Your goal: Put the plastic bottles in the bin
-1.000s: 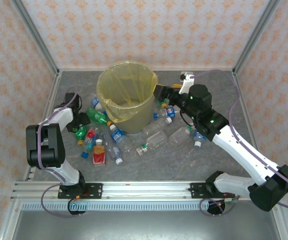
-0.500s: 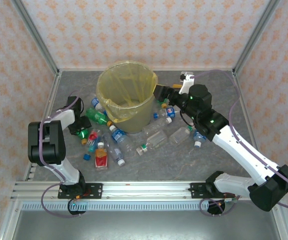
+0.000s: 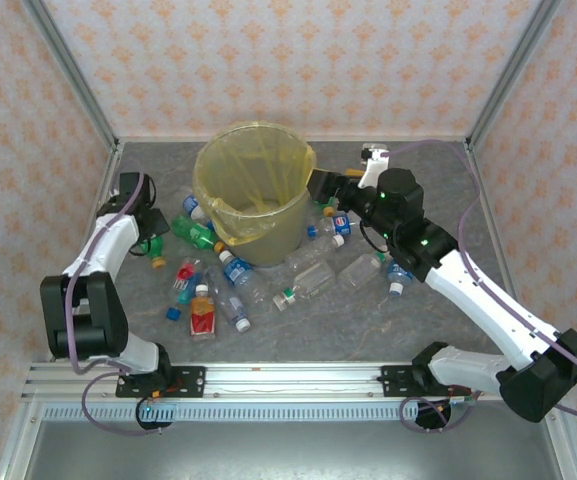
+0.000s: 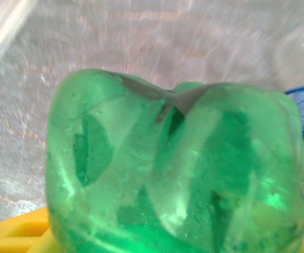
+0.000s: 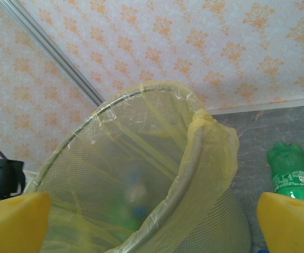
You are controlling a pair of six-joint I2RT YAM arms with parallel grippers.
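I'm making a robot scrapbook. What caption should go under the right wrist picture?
Open right gripper faces the yellow-bagged bin, with a green bottle beside it.

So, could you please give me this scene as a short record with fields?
left fingers: closed on a green bottle, left of the bin
right fingers: open, empty, beside the bin's rim
other bottles: lying on the table around the bin's near side
task state: most bottles not yet binned
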